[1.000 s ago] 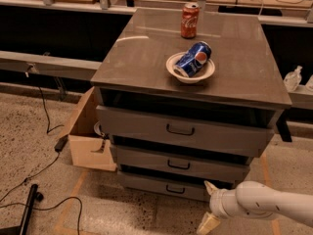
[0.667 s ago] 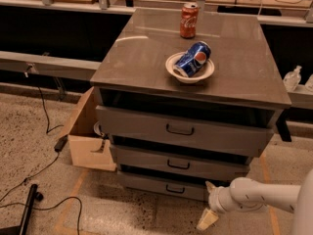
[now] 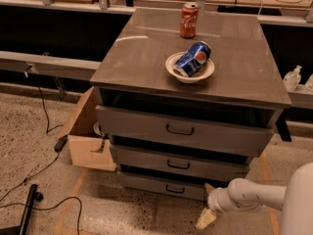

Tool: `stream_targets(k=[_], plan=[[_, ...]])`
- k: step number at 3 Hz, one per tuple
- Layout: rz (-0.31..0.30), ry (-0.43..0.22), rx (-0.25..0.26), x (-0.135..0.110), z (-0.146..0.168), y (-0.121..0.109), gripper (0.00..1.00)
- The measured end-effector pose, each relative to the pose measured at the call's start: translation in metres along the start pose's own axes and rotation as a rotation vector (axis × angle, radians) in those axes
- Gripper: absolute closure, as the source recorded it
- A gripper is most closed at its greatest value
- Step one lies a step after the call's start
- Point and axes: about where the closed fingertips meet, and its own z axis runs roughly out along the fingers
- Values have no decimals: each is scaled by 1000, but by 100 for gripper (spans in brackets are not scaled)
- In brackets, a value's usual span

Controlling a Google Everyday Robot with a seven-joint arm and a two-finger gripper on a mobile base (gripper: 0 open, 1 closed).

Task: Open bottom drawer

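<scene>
The white arm has swung in closer, and its tan-tipped pincer (image 3: 207, 202) has moved lower: released, low beneath the grey counter's (image 3: 142, 58) front right corner. The slim grey matte bottom drawer (image 3: 146, 182), lowest under the front edge, is shut and ungrasped.

Matte bottom drawer (image 3: 146, 182), smooth plastic hand (image 3: 207, 202) beside

Hand (image 3: 207, 203): low, just beside the right end of the bottom drawer (image 3: 164, 185); position now lower.
Forearm (image 3: 249, 196), behind the hand: earlier a long span running off to the right; now foreshortened.
White arm link (image 3: 299, 202), right of the hand: absent at first, then a sliver, now a broad mass.
</scene>
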Motion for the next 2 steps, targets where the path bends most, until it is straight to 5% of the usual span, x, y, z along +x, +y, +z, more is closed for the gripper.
stream_targets(k=[2], plan=[[-30, -87, -2, 16, 16, -23, 0]])
